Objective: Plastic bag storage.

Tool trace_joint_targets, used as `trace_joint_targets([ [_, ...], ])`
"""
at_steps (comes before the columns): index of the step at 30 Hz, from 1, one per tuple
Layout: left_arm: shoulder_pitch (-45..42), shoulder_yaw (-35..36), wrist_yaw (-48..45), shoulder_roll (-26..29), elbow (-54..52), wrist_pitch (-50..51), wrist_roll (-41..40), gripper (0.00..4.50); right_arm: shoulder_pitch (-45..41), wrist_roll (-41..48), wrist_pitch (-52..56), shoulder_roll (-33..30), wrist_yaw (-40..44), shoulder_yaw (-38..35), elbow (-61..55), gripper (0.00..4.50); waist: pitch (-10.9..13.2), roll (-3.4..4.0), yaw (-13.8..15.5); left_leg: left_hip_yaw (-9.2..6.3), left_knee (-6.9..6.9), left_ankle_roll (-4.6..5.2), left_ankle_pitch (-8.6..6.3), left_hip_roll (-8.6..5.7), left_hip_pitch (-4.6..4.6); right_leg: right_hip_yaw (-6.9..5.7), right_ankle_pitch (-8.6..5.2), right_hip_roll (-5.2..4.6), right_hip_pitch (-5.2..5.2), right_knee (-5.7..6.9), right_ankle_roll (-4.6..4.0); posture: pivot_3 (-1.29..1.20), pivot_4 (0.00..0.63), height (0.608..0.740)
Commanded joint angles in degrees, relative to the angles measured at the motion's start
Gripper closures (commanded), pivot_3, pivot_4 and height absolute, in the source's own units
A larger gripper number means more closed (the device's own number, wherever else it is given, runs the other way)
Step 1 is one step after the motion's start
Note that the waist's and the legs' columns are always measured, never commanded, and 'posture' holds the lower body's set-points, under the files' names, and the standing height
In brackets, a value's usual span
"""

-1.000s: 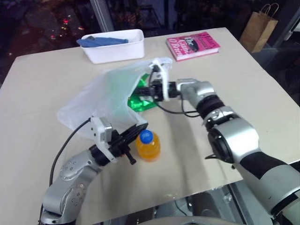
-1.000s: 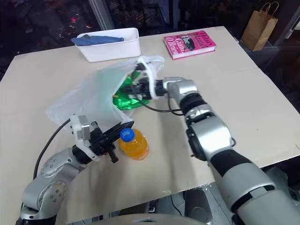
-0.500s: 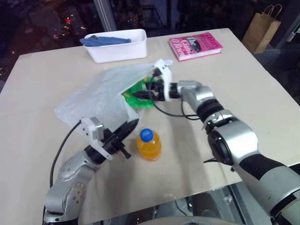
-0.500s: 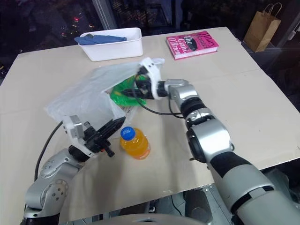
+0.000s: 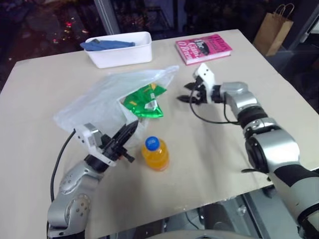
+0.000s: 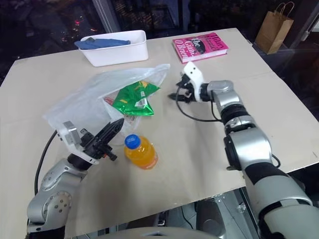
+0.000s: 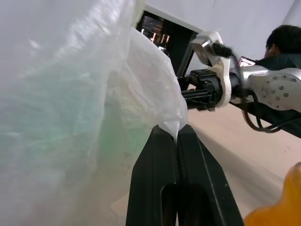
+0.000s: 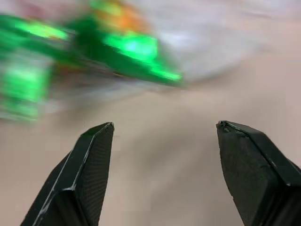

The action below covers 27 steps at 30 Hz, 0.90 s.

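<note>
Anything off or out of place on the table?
The green snack packet lies in the mouth of the plastic bag, partly inside it. The right gripper is open and empty beside it; the left gripper pinches the bag's edge. Nothing spilled.

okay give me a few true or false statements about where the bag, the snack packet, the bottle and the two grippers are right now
1. The left gripper is shut on the plastic bag. True.
2. The right gripper is shut on the green snack packet. False: its fingers are open and empty, apart from the packet.
3. The orange bottle lies inside the white bin. False: it stands on the table; the bin holds something blue.
4. The pink book lies on the table beyond the right gripper. True.
</note>
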Motion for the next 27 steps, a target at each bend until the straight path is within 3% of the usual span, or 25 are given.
trace_joint_targets([
  [1,0.1,0.3,0.2,0.1,-2.1,-0.8,-0.3,4.50,-3.5,-2.2,-6.4,0.5,-7.1,-0.1,0.9,0.98,0.0,0.00,-0.2,0.01,0.00,0.00,0.00,0.00,0.00,0.01,0.00,0.00,0.00,0.00,0.00,0.00,0.150,0.740],
  [5,-0.2,0.2,0.3,0.4,-1.9,-0.5,-0.2,4.50,-5.2,-4.0,-11.6,2.6,-12.6,-0.2,2.0,0.98,0.0,0.00,-0.7,0.28,-0.04,-0.01,0.00,0.12,0.11,0.30,0.00,0.13,-0.08,0.13,0.00,0.00,0.150,0.740],
  [9,-0.5,0.1,0.5,0.5,-2.0,-0.3,-0.1,4.50,-6.5,-2.5,-14.1,5.1,-12.9,-2.4,2.5,0.98,0.0,0.00,-0.5,0.31,0.00,-0.01,0.01,0.14,0.14,0.36,0.00,0.15,-0.08,0.21,-0.01,0.00,0.150,0.740],
  [17,-0.2,-1.7,1.9,0.2,-3.5,0.2,0.4,4.50,-9.2,-7.8,-16.6,9.1,-16.9,1.1,4.2,0.98,0.0,0.00,-0.4,0.29,0.02,-0.01,0.01,0.12,0.13,0.36,0.00,0.14,-0.09,0.23,-0.01,0.00,0.150,0.740],
  [20,-0.4,-2.0,2.8,0.4,-4.2,0.5,0.3,4.50,-9.0,-10.7,-16.6,9.3,-17.5,3.3,4.7,1.91,0.0,0.00,-0.4,0.29,0.02,-0.01,0.01,0.13,0.13,0.36,0.00,0.14,-0.09,0.25,-0.01,0.00,0.150,0.740],
  [25,-0.1,-1.9,3.7,0.4,-5.0,0.7,0.3,4.50,-8.7,-11.1,-16.4,9.6,-18.2,2.9,5.1,4.26,0.0,0.00,-0.4,0.29,0.02,-0.01,0.01,0.12,0.14,0.36,0.00,0.15,-0.10,0.24,-0.01,0.00,0.150,0.740],
  [27,0.1,-1.9,3.9,0.4,-5.3,0.7,0.2,4.50,-8.8,-10.3,-16.0,9.5,-18.5,2.0,5.0,4.46,0.0,0.00,-0.4,0.29,0.02,-0.01,0.01,0.12,0.14,0.37,0.00,0.16,-0.10,0.24,-0.01,0.00,0.150,0.740],
])
